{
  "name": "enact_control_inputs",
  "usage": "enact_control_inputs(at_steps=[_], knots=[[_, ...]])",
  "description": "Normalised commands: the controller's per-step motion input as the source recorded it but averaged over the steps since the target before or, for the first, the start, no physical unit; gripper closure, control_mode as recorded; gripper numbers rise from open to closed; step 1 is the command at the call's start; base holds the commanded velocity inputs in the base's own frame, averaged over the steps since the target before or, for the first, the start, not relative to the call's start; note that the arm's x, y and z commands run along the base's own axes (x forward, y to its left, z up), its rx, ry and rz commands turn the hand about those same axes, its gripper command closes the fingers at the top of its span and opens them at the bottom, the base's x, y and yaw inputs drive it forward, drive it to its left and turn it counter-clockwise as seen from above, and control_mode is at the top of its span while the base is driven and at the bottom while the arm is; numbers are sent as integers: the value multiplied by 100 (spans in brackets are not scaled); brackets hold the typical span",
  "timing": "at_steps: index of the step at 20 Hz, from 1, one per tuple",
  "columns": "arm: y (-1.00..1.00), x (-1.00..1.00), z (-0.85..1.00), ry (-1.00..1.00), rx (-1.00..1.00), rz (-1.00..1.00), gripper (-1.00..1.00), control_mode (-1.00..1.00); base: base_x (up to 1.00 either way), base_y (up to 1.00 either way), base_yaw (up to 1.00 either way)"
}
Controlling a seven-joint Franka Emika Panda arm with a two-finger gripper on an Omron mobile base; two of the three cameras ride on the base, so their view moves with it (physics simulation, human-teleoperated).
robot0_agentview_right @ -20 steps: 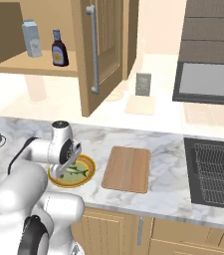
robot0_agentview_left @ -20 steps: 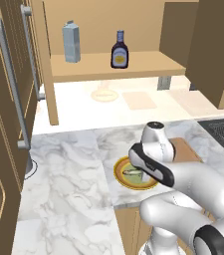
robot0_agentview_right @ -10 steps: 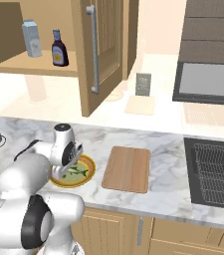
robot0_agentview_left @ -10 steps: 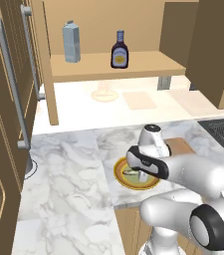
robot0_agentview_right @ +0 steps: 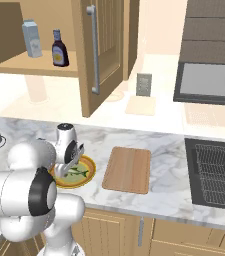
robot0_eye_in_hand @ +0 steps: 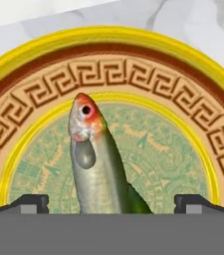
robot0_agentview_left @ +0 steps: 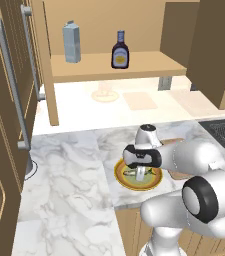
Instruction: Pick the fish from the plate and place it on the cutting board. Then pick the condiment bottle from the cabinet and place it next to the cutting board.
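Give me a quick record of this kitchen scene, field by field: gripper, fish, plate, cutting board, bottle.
gripper: open, low over the plate, one fingertip on each side of the fish
fish: lying on the plate's green centre, not yet gripped
plate: on the marble counter, left of the cutting board
cutting board: bare, on the counter
condiment bottle: upright on the cabinet shelf, right of a grey-blue carton

The scene holds one fish (robot0_eye_in_hand: 96, 164), lying on one plate (robot0_agentview_right: 87, 179). There is one cutting board (robot0_agentview_right: 128, 169) on the bench. The cabinet shelf carries two containers: one condiment bottle (robot0_agentview_left: 119, 50) and one grey-blue carton (robot0_agentview_left: 71, 42). One sink basket (robot0_agentview_right: 217, 172) sits at the far right.
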Motion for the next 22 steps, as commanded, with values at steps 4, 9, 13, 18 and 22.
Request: enact_control_inputs(at_steps=[4, 9, 13, 18, 22], knots=[[10, 7, -29, 0, 0, 0, -100, -100, 0, 0, 0], [5, 12, -29, 0, 0, 0, -100, -100, 0, 0, 0], [0, 15, -32, 0, 0, 0, -100, -100, 0, 0, 0], [1, 11, -28, 0, 0, 0, 100, -100, 0, 0, 0], [1, 0, -5, 0, 0, 0, 100, -100, 0, 0, 0]])
